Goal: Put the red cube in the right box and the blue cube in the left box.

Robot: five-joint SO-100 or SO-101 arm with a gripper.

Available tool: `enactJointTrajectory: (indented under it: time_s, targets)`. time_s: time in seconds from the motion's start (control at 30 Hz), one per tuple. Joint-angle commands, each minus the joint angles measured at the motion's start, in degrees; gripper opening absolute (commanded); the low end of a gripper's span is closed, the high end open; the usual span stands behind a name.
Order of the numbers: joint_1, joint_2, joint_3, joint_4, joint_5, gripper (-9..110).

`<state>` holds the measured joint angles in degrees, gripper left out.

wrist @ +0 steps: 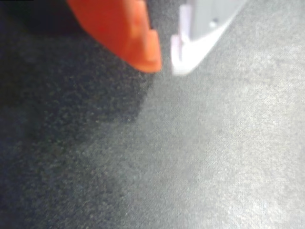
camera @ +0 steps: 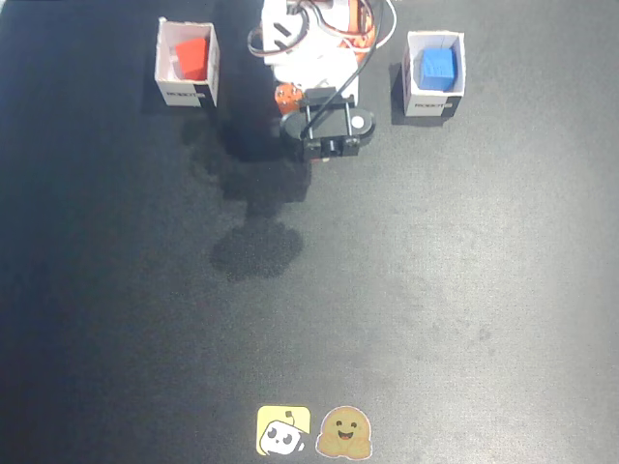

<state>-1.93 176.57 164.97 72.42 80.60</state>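
Arm folded (camera: 314,92) back, hand (wrist: 164,64) nearly closed, empty.

Wrist view blurred; claw (wrist: 166,63) cut off by top edge, perhaps nearly closed.

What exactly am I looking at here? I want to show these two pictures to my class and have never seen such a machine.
It is a small robot arm on a dark table. The fixed view looks down from above; the wrist view comes from a camera riding on the arm, just behind its gripper, whose orange finger and white finger nearly meet and hold nothing. In the fixed view, a white open box on the left holds a red cube, and another white box on the right holds a blue cube. Two cartoon stickers sit at the near edge.
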Motion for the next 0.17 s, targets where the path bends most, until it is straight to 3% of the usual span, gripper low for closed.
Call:
enactJointTrajectory:
  time_s: [0.0, 0.13]
  targets:
    - [-0.3, 0.6, -0.4, -0.2, -0.3, 0]
    - [-0.2, 0.6, -0.4, -0.2, -0.3, 0]
